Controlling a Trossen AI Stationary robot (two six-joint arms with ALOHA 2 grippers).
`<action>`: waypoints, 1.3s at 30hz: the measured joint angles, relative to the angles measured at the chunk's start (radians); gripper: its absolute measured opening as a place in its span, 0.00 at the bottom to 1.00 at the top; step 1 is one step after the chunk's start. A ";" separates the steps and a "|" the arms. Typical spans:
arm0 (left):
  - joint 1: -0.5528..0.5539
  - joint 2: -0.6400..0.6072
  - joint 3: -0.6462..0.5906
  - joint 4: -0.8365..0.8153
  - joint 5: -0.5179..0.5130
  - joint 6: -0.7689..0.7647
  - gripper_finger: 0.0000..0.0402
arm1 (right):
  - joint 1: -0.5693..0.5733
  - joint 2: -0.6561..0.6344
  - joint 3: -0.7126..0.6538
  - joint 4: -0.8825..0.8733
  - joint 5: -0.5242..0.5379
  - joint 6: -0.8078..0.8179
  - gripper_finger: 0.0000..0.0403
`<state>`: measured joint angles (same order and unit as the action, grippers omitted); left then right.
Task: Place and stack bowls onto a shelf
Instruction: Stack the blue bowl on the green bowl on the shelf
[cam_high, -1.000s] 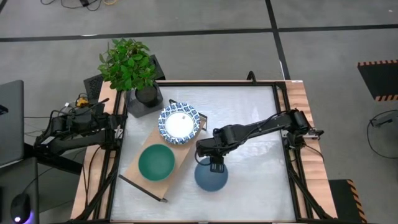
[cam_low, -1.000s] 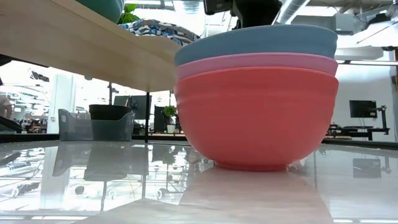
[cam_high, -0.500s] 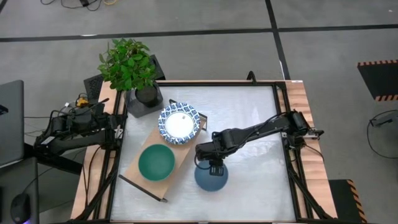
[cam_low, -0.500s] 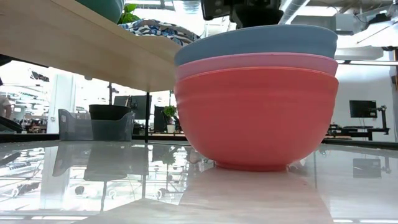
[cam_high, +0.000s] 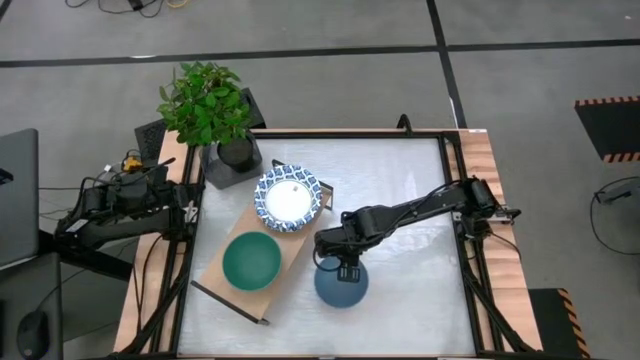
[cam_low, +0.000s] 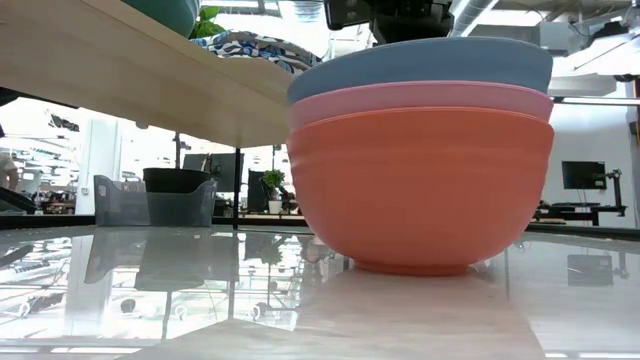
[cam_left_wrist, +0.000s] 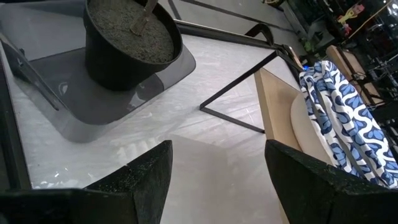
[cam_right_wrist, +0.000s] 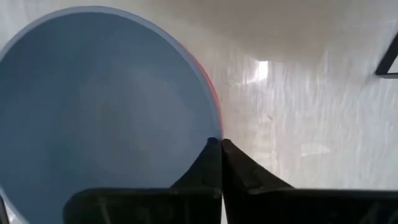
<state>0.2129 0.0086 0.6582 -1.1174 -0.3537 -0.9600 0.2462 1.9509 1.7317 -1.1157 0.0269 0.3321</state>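
From my station I count two bowls already up on the long light-wood shelf with black metal end frames (cam_high: 300, 255): the blue-and-white patterned round bowl (cam_high: 288, 198) at its 1 o'clock end and the plain green round bowl (cam_high: 250, 260) in the middle, leaving the 7 o'clock end bare. Whether the patterned one is a single bowl or two nested, I cannot tell.

What remains is the nested stack on the table just beside the shelf, at its 4 o'clock side: the plain blue round bowl (cam_low: 420, 65) on top, the pink round bowl (cam_low: 420, 98) under it, the red round bowl (cam_low: 420, 190) at the bottom.

My right gripper (cam_right_wrist: 216, 144) sits at the stack's 12 o'clock rim, fingers pinched together on the blue bowl's edge. I judge the task roughly half done; the stack must be lifted onto the shelf.

The left gripper (cam_left_wrist: 217, 171) waits at the table's 9 o'clock edge, fingers apart, near the black plant pot (cam_left_wrist: 130, 43).
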 joint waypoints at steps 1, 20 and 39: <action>0.000 0.000 0.000 0.000 0.000 0.000 0.60 | 0.000 0.000 0.000 0.001 0.000 0.000 0.04; 0.000 0.000 0.000 0.000 -0.001 0.000 0.60 | -0.005 -0.011 0.167 -0.088 0.000 0.011 0.06; 0.000 0.000 0.000 -0.003 -0.001 0.000 0.60 | -0.005 0.001 0.137 -0.108 0.026 0.029 0.36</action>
<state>0.2128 0.0086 0.6582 -1.1201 -0.3550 -0.9604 0.2417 1.9518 1.8685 -1.2236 0.0525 0.3611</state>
